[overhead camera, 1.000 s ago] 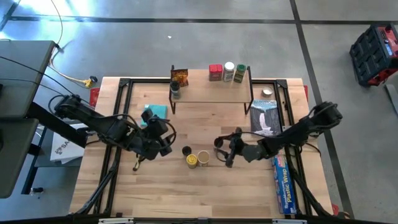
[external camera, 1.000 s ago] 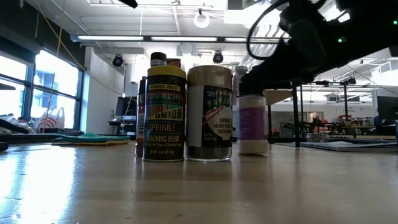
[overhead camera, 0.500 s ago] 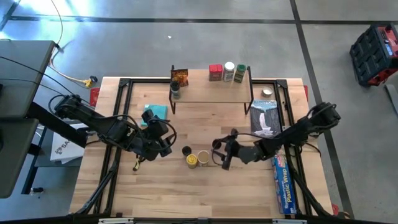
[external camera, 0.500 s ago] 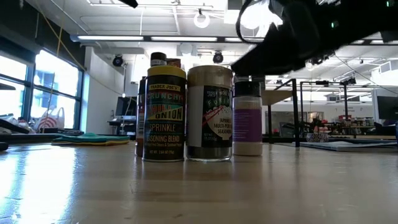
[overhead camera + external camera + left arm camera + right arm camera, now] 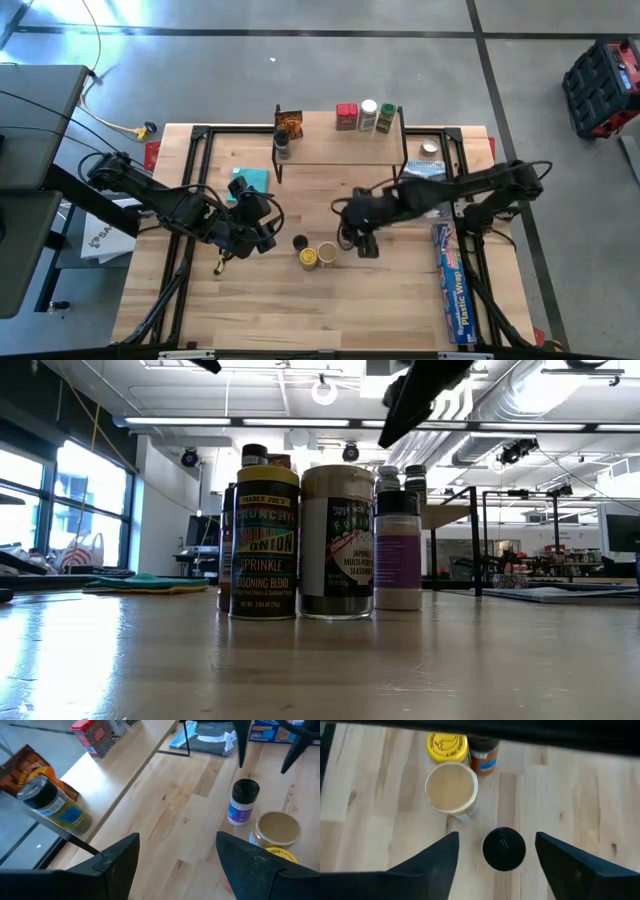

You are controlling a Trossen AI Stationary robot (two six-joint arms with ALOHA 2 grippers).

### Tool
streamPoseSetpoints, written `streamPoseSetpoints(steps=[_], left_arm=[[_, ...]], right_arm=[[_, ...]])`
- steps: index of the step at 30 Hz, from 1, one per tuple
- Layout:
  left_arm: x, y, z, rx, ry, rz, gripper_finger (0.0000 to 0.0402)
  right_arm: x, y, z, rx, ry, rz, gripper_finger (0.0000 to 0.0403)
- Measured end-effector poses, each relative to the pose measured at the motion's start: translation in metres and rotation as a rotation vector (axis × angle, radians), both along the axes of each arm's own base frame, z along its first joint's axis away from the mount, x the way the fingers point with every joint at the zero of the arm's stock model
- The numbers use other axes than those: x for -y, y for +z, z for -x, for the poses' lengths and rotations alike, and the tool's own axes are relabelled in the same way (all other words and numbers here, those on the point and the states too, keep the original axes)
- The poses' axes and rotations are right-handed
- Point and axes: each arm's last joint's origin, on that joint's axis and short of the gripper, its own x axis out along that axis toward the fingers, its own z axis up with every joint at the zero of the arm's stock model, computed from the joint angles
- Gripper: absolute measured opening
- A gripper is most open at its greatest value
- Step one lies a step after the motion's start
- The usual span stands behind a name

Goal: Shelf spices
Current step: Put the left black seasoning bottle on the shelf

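Seeing my right gripper [image 5: 357, 240] hanging above the black-capped jar [image 5: 504, 849], fingers spread apart either side of it, nothing held. That jar stands on the table just beside the beige-lid jar [image 5: 451, 787] and yellow-lid jar [image 5: 447, 746]. Left gripper [image 5: 262, 232] waits nearby, fingers apart too. Shelf [image 5: 340, 146] carries a red tin [image 5: 346, 116].

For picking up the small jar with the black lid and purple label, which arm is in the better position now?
The right. Its open right gripper hangs directly above the black-lidded, purple-labelled jar, fingers on either side. The left gripper is open too, but sits off to the side, with the yellow-lidded jar and tan-lidded jar between.
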Motion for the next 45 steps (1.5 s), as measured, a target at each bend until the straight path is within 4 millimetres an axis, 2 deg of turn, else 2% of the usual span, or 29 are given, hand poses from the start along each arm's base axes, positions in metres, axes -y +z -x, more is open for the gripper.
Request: streamPoseSetpoints(steps=[3,6,11,17,22,28,32,39,42,45], left_arm=[[0.000,0.000,0.000,-0.005,-0.008,0.011,0.0259],[0.001,0.000,0.000,-0.010,-0.014,0.018,0.0259],[0.001,-0.001,0.000,-0.018,-0.019,0.022,0.0259],[0.001,-0.001,0.001,-0.019,-0.022,0.021,0.0259],[0.004,-0.001,0.002,-0.019,-0.033,0.020,0.0259],[0.007,-0.001,0.003,-0.016,-0.042,0.020,0.0259],[0.007,-0.001,0.003,-0.016,-0.043,0.020,0.0259],[0.007,-0.001,0.003,-0.013,-0.039,0.014,0.0259],[0.008,-0.001,0.004,-0.013,-0.044,0.015,0.0259],[0.012,-0.001,0.005,-0.013,-0.059,0.015,0.0259]], right_arm=[[0.008,-0.003,-0.010,-0.096,0.026,-0.015,0.0282],[0.009,-0.016,-0.022,-0.178,0.036,-0.012,0.0296],[0.007,-0.037,-0.036,-0.264,0.026,0.004,0.0299],[0.008,-0.044,-0.038,-0.295,0.012,0.026,0.0297],[0.007,-0.044,-0.038,-0.289,0.008,0.023,0.0277],[0.007,-0.057,-0.044,-0.317,0.008,0.027,0.0236],[0.007,-0.057,-0.044,-0.320,0.008,0.027,0.0203],[0.007,-0.035,-0.046,-0.318,-0.015,0.026,0.0193],[0.008,-0.010,-0.048,-0.283,-0.021,0.040,0.0193],[0.016,0.028,-0.051,-0.206,-0.042,0.056,0.0193]])
